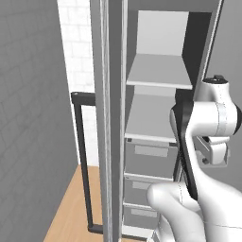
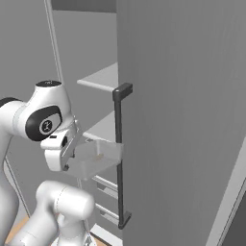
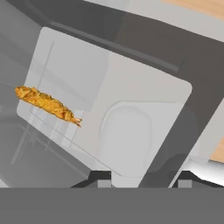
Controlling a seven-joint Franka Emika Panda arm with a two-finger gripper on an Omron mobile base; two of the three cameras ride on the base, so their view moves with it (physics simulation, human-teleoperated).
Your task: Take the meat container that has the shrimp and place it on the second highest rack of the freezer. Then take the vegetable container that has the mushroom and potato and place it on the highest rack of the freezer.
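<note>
Now one meat container [image 2: 93, 161] (one shrimp [image 3: 47, 104]) in the end effector's [image 2: 72, 161] clamp, beside two racks.

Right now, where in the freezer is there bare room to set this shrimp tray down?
Both shelves look bare: the highest rack under the freezer ceiling, and the second highest rack above the grey drawers. It is tighter beside the gripper, where the meat container sits near the door handle.
</note>
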